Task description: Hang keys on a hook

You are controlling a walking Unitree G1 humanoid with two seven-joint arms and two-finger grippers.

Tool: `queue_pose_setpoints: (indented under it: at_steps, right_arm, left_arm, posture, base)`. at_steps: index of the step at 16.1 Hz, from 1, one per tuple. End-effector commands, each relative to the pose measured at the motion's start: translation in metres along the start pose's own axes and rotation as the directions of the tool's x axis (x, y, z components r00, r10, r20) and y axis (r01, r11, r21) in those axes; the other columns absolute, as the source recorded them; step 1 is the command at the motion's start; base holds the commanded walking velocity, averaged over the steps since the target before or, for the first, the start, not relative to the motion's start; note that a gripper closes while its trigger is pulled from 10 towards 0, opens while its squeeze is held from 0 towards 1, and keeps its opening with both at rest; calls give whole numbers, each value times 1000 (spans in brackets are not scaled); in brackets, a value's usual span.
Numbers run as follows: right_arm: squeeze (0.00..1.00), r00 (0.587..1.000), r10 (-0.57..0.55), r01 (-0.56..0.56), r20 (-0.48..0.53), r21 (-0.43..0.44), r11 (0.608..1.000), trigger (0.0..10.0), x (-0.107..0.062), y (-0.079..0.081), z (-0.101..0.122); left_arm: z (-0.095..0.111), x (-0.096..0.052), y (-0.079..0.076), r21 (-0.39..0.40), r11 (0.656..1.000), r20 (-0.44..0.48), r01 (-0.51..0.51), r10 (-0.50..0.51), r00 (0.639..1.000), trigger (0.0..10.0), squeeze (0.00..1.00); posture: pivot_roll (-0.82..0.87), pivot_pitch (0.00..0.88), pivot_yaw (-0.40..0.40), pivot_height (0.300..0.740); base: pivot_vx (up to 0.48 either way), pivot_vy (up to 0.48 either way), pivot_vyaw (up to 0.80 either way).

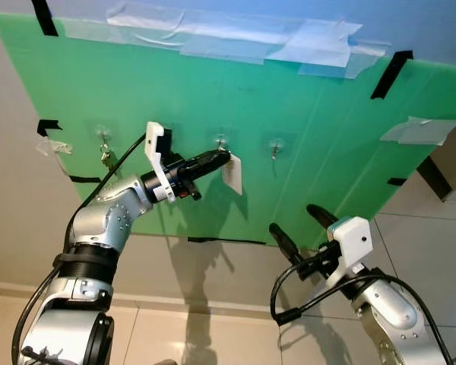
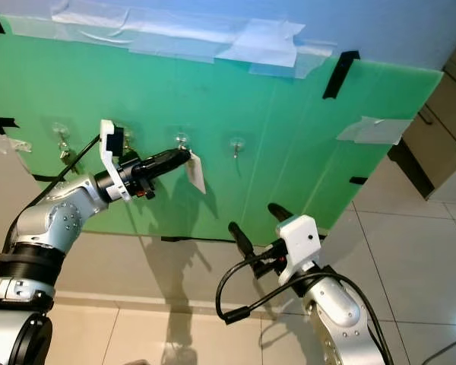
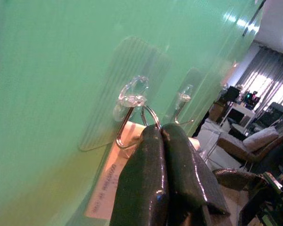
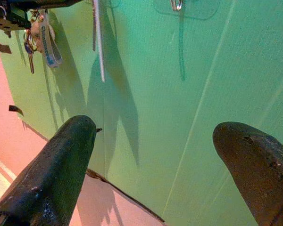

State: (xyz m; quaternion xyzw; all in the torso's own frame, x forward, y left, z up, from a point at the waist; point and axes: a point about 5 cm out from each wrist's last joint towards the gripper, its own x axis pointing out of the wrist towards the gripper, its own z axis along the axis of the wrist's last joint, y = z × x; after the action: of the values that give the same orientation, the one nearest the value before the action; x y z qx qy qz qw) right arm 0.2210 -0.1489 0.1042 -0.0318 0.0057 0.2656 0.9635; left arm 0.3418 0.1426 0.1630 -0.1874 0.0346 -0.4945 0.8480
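Left eye view: three hooks [image 1: 221, 141], two key rings, one with a white tag

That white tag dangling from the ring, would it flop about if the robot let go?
Probably. The white tag looks thin and flat like card, so likely light. It hangs from a ring pinched by the left end effector beside the hook, so it may swing freely.
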Motion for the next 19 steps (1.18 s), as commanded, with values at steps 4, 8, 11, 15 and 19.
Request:
queue_pose_setpoints:
  at_steps: [4, 8, 11, 15, 19]
  right_arm:
    - [0, 992, 45, -47, 117, 16, 999, 10000, 5, 7, 18]
    - [0, 988, 40, -42, 150, 6, 999, 10000, 10, 2, 31]
    - [0, 990, 37, -38, 139, 7, 999, 10000, 9, 2, 28]
    - [0, 991, 37, -39, 130, 10, 999, 10000, 10, 3, 27]
    - [0, 992, 40, -42, 123, 12, 999, 10000, 10, 3, 26]
  left_arm:
    - [-4, -8, 10, -100, 992, 46, -71, 76, 996, 10000, 0]
    - [-9, -14, 15, -160, 982, 64, -99, 110, 992, 10000, 0]
    - [-19, -14, 11, -187, 979, 48, -83, 93, 995, 10000, 0]
    - [-34, -4, -6, -113, 994, -21, -7, 5, 1000, 10000, 0]
    - [-30, -5, -2, -127, 991, 3, -43, 43, 999, 10000, 0]
  posture:
    - [-77, 0, -39, 740]
    - [-72, 0, -42, 740]
    - [-72, 0, -40, 740]
    - [-73, 0, -39, 740]
    - [-71, 0, -39, 740]
  base:
    - [0, 0, 0]
    - [0, 0, 0]
    - [0, 0, 0]
    - [0, 0, 0]
    - [0, 0, 0]
